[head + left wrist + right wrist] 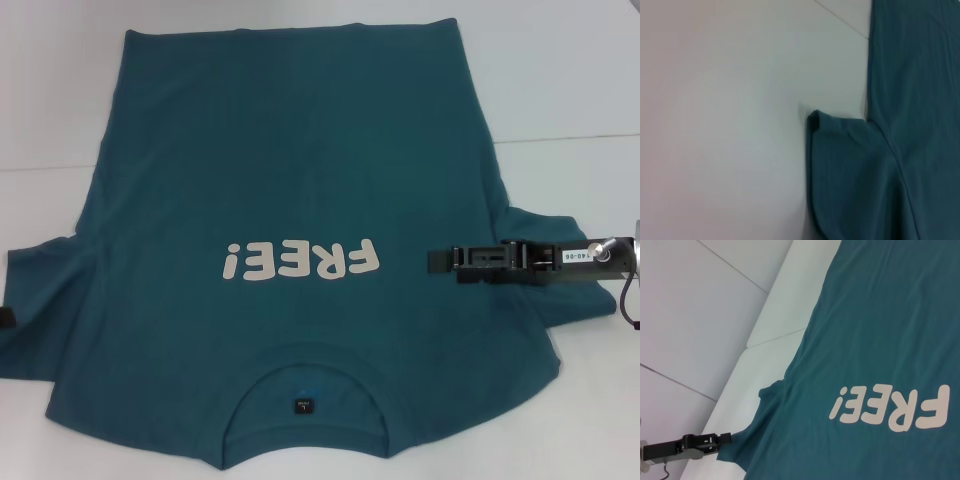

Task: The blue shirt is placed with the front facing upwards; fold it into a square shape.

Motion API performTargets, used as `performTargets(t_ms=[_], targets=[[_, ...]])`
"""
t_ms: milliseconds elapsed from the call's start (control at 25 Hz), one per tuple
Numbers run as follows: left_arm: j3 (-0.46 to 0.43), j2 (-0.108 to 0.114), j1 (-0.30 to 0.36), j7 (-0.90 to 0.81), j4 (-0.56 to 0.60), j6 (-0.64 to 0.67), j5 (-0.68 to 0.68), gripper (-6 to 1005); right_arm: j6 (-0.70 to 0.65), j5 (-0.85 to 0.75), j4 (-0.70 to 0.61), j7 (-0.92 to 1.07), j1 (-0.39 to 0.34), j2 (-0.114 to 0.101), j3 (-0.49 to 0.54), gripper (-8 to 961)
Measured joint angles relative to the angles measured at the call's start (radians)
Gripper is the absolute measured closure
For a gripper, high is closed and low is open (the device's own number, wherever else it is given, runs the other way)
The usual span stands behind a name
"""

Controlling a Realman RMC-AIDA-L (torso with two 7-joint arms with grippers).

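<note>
The right pincer [440, 259], a flat black bracket on a slim metal arm, reaches in from the right and lies over the blue shirt [290, 170] where its right sleeve meets the body; whether its tips are parted or pressed together, I cannot tell. The left pincer [8, 318] shows only as a dark nub at the left sleeve's edge in the head view, but the right wrist view catches it as a long black bar [722, 438] touching that sleeve's hem; its state I cannot tell either. One shirt, soft matte cotton, lies spread face up on the smooth white counter [570, 80], collar nearest the robot. The left wrist view shows the sleeve's corner curled over [815, 120].
</note>
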Motion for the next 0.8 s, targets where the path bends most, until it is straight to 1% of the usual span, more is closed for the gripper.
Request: performTargets(t_ms=[80, 280, 520, 600, 800], targets=[[0.000, 0.000, 0.000, 0.000, 0.000, 0.001, 0.000, 358, 0.000, 0.000, 0.000, 0.000, 0.002, 0.000, 0.000, 41], [0.001, -0.001, -0.001, 0.002, 0.001, 0.009, 0.000, 604, -0.002, 0.000, 0.000, 0.000, 0.002, 0.000, 0.000, 41], [0.002, 0.002, -0.006, 0.008, 0.001, 0.037, -0.003, 807, -0.002, 0.000, 0.000, 0.000, -0.003, 0.000, 0.001, 41], [0.002, 0.002, -0.010, 0.019, -0.002, 0.051, -0.008, 954, -0.003, 0.000, 0.000, 0.000, -0.003, 0.000, 0.001, 41], [-0.007, 0.004, -0.017, 0.034, -0.008, 0.065, -0.021, 950, -0.007, 0.000, 0.000, 0.000, -0.003, 0.000, 0.002, 41]])
